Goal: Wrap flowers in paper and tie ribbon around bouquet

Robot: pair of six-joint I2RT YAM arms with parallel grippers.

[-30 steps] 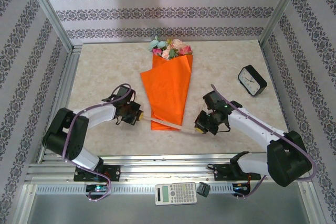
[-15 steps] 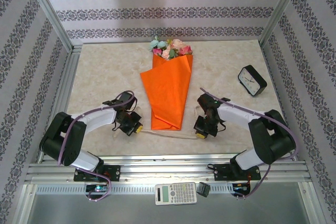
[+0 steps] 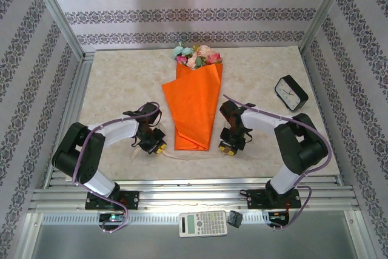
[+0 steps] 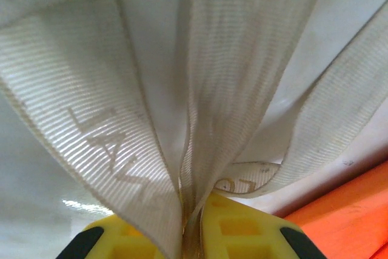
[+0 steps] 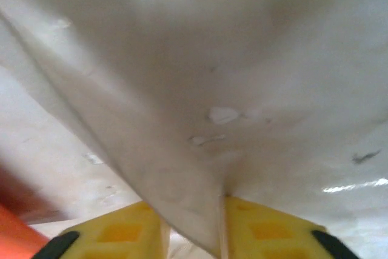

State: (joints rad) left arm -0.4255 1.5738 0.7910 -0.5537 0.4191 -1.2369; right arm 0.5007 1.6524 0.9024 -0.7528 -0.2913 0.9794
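- Left gripper (image 3: pixel 157 148) pinches the ribbon (image 4: pixel 218 89) tight.
- Right gripper (image 3: pixel 226 148) has its jaws a little apart, with the ribbon between them.
- The ribbon runs from one to the other, near the pointy end of the bouquet (image 3: pixel 194 110).

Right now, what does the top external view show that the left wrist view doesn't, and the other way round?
Top external adds the flowers, the clock, the calculator and the right gripper. Left wrist adds lettering on the ribbon, pinched between the left gripper's yellow fingers. Both show the ribbon and the orange paper.
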